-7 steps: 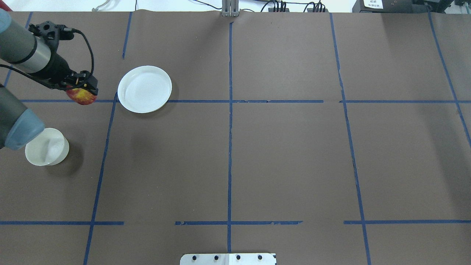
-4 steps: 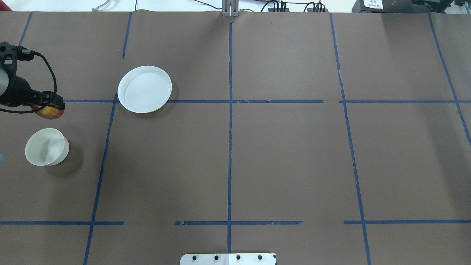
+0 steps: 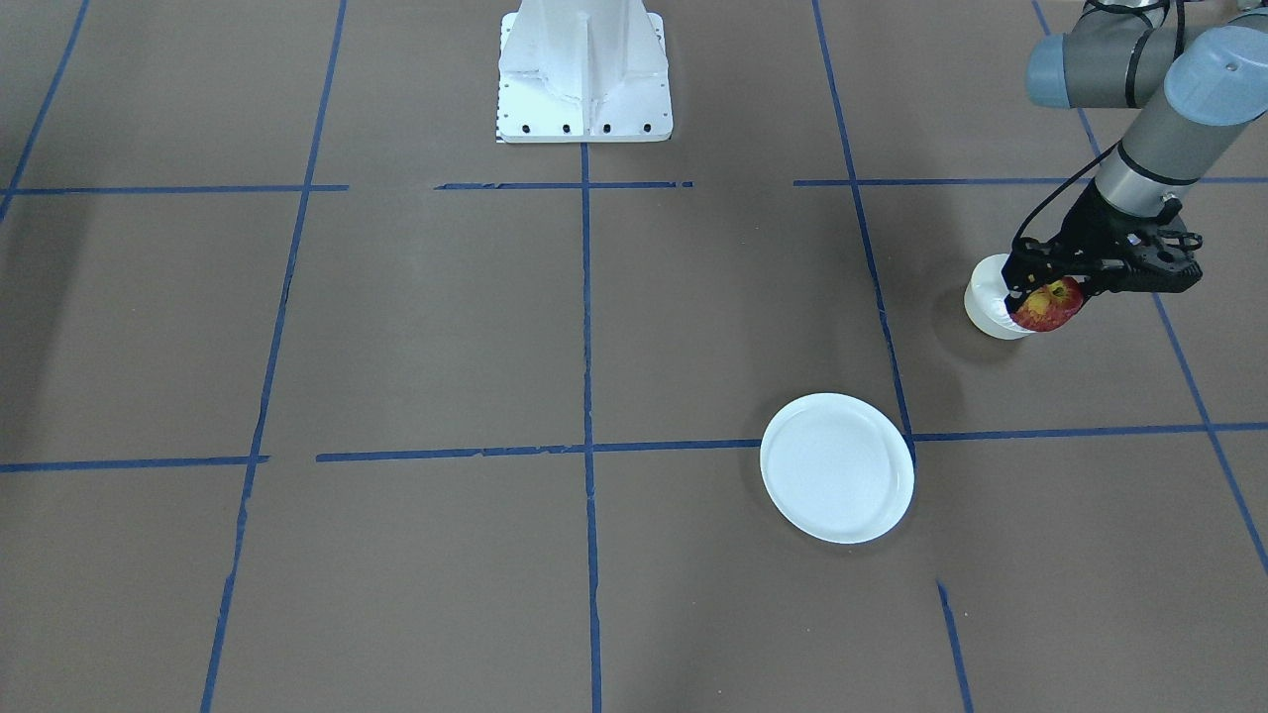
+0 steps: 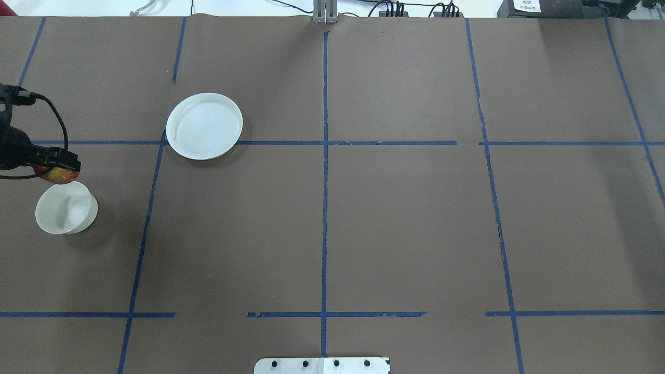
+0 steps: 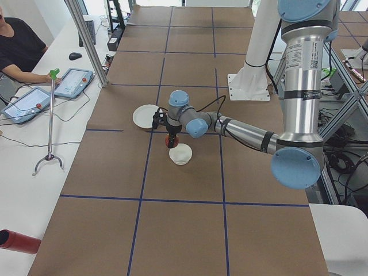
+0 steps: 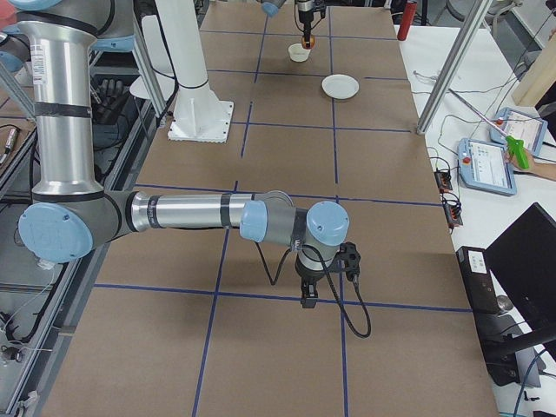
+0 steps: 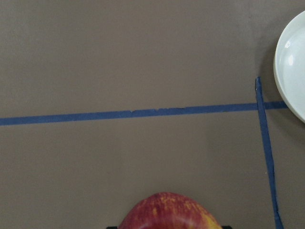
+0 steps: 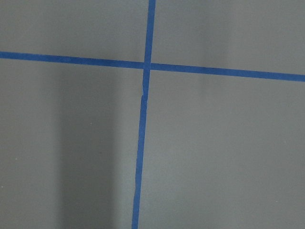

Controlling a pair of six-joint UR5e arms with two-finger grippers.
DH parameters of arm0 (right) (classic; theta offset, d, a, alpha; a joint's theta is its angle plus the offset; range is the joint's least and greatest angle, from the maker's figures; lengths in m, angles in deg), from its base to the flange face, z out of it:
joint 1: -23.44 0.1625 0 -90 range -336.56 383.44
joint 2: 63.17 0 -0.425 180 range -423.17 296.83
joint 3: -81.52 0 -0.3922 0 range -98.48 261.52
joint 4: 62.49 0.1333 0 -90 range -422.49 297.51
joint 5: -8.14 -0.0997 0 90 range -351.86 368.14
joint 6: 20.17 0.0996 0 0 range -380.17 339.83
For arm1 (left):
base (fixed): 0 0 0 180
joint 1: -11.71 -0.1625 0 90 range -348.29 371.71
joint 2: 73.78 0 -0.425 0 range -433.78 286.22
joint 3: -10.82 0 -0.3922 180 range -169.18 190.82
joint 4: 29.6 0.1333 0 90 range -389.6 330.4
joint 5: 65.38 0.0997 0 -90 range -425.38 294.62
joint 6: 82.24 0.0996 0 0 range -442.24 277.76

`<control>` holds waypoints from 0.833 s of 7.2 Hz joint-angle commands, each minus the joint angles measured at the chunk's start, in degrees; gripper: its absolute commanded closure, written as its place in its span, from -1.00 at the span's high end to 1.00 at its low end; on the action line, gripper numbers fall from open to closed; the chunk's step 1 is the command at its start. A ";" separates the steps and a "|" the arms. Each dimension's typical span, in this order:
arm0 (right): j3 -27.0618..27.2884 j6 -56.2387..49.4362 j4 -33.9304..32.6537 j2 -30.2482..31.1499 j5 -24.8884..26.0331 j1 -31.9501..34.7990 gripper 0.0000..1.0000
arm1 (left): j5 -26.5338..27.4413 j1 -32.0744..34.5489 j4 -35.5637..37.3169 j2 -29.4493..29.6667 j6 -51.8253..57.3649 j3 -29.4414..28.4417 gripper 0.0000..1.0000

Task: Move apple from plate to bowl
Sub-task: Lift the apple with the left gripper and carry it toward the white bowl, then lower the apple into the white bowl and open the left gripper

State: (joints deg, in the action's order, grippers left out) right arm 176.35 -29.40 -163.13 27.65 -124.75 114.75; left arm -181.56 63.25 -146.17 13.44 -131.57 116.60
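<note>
My left gripper is shut on the red-and-yellow apple and holds it in the air just beyond the far rim of the small off-white bowl. The front view shows the apple level with the bowl and beside it. The apple's top shows at the bottom of the left wrist view. The white plate lies empty to the right. My right gripper hangs low over bare table in the right side view only; I cannot tell if it is open.
Brown paper with blue tape lines covers the table. The robot's white base stands at the middle of the near edge. An operator sits at a side bench with tablets.
My left gripper has carried the apple leftward from beside the plate, then back towards the robot, ending next to the bowl. The plate and bowl have not moved.
</note>
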 commanded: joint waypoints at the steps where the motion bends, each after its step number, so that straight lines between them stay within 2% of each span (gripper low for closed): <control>1: 0.00 0.00 0.00 -0.02 0.00 0.00 1.00 | 1.56 -2.76 -3.29 -3.00 -2.17 0.13 -1.00; 6: 0.00 0.00 0.00 -0.02 0.00 0.00 1.00 | 0.86 -2.76 -3.57 -4.95 -1.82 -0.22 -1.00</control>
State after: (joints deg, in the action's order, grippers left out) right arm 176.35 -29.40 -163.15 27.62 -124.75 114.75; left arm -180.63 60.49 -149.72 8.65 -133.41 116.67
